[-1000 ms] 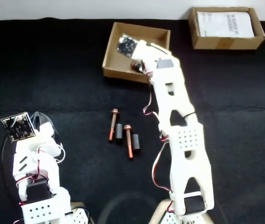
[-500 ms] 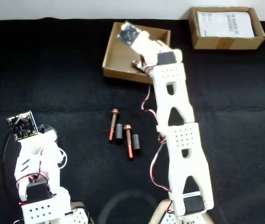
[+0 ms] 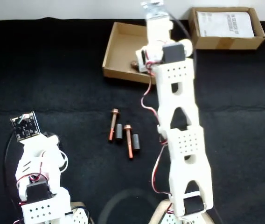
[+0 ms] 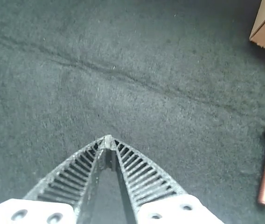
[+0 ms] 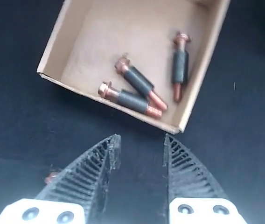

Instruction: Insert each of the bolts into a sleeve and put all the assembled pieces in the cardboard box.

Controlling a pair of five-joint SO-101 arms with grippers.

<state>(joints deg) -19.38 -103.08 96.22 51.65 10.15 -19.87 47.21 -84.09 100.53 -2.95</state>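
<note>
While right claw (image 5: 142, 139) gapes, cardboard box (image 5: 100, 37) just beyond

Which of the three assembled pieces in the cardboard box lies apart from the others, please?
The assembled piece lying alone along one wall of the cardboard box; the other two pieces lie close together by the adjoining wall.

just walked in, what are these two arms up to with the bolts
The right hand hangs open and empty by the cardboard box, where three bolts in sleeves lie. Two bare bolts and two sleeves lie on the black mat between the arms. The left hand is shut and empty over the mat.
</note>
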